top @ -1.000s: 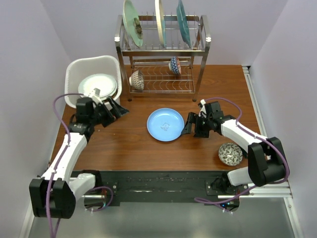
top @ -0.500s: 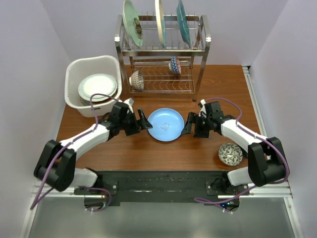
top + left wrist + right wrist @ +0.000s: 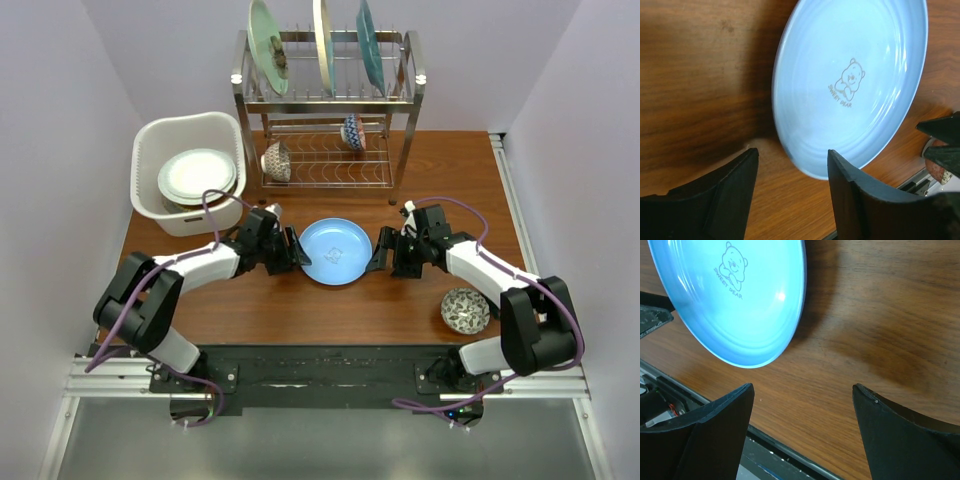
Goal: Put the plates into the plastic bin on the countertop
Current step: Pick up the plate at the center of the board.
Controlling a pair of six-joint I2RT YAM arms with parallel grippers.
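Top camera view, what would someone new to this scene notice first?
The blue plate lies in the middle of the countertop, with the left gripper and the right gripper open on either side of it. Behind it a metal dish rack holds three plates on edge, and the white plastic bin at the far left holds a stack of plates.

glossy blue plate (image 3: 850, 85), wood-grain countertop (image 3: 700, 75)

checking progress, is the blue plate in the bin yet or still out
Out. The blue plate lies flat on the countertop, apart from the bin, which holds other plates.
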